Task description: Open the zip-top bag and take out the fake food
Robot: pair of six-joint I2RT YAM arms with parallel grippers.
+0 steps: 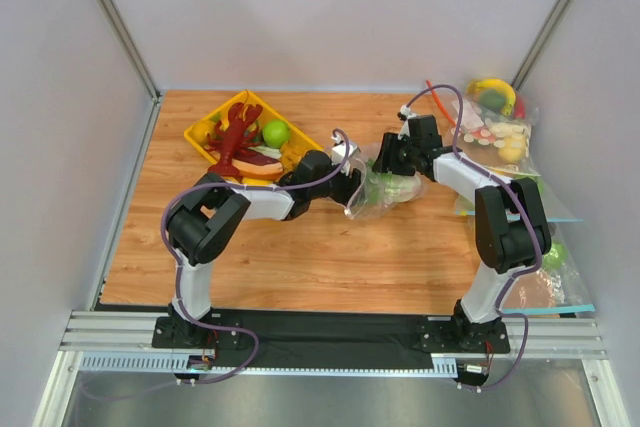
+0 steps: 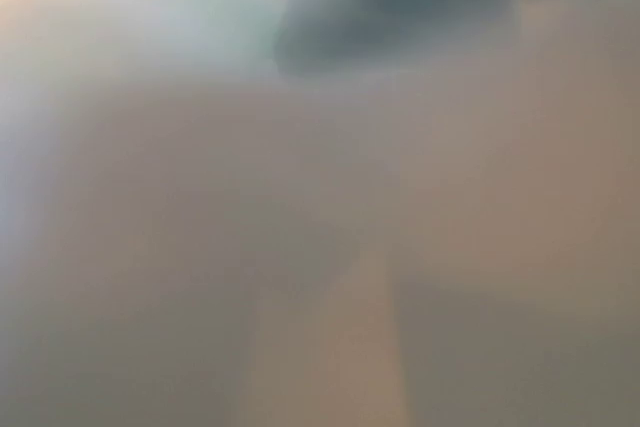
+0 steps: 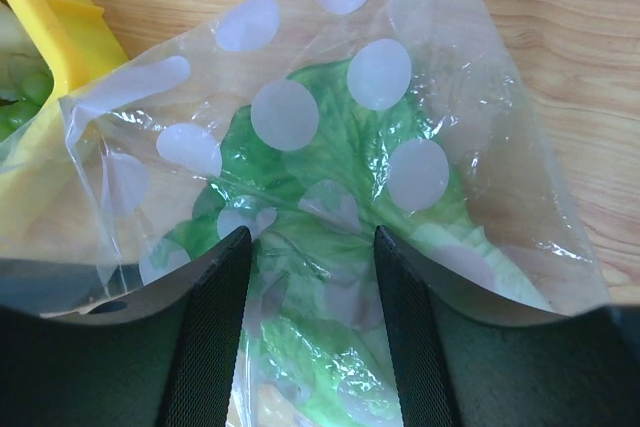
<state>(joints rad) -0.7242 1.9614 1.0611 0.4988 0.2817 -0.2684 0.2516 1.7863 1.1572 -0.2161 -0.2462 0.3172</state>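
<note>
The zip-top bag (image 1: 372, 202), clear with white dots, lies mid-table with the green-and-white lettuce head (image 1: 397, 187) inside. In the right wrist view the bag (image 3: 500, 127) and lettuce (image 3: 320, 162) fill the frame. My right gripper (image 3: 310, 237) has its fingers part-closed on the bag, pinching plastic and lettuce between them; it shows in the top view (image 1: 386, 159). My left gripper (image 1: 347, 183) is at the bag's left end, its fingers hidden by plastic; its wrist view is a blur. The red lobster (image 1: 235, 142) and the green fruit (image 1: 275, 132) lie in the yellow tray (image 1: 198, 133).
The yellow tray's edge (image 3: 60, 17) is just left of the bag. Other clear bags of toy food lie at the back right (image 1: 495, 127) and along the right edge (image 1: 548, 255). Grey walls close in the table on three sides.
</note>
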